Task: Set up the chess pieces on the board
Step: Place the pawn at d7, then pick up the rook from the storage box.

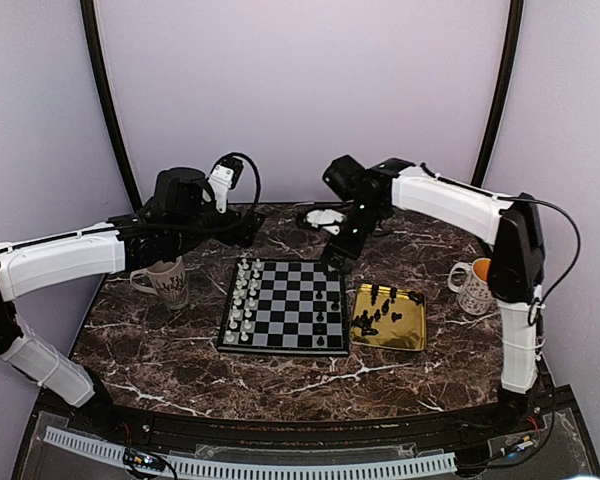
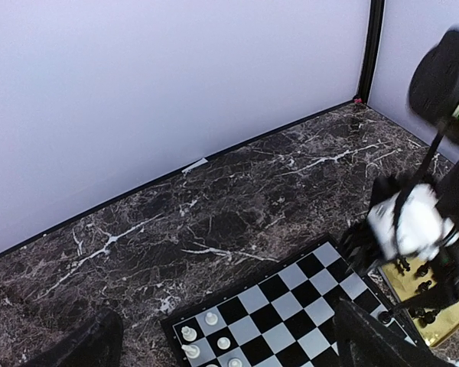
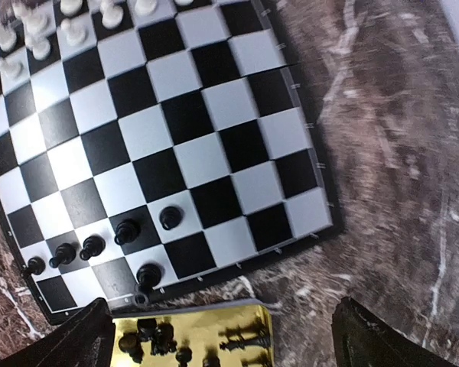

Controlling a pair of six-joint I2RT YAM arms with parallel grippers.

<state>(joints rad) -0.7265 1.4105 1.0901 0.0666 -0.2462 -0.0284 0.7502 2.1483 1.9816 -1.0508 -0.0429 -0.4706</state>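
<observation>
**Item 1, right end effector (image 3: 222,325).** Fingers are spread wide with nothing between them. It hangs above the tray-side edge of the board (image 3: 214,153).

**Item 2, left end effector (image 2: 222,344).** Also spread and empty. It is held near the board's far left corner, above bare surface (image 2: 214,206).

**Item 3, black chess pieces (image 3: 128,229).** Your right wrist view shows six standing close together on the squares nearest the gold tray (image 3: 195,315). The rest are bunched in that tray, just beside the board.

**Item 4, white pieces (image 1: 242,298).** These are ranked along the board's opposite, left-hand edge.

**Hazards, as judged**
- If you swing the open right fingers low toward the tray, they could sweep over the black pieces standing beneath them.
- The tray's pieces sit crowded, so closing on one may nip its neighbour or tip it.
- These figures are tiny. An off-centre pinch would likely flick one across the board.

**Orientation**
- The board lies flat and square, so it has no long axis. In the top view it is turned slightly from the surface's near edge.
- Its filled rows run from near to far, with white on your left and black on your right.
- Each placed piece stands upright with its long axis vertical.
- Whether every piece in the tray stands or lies cannot be told.
</observation>
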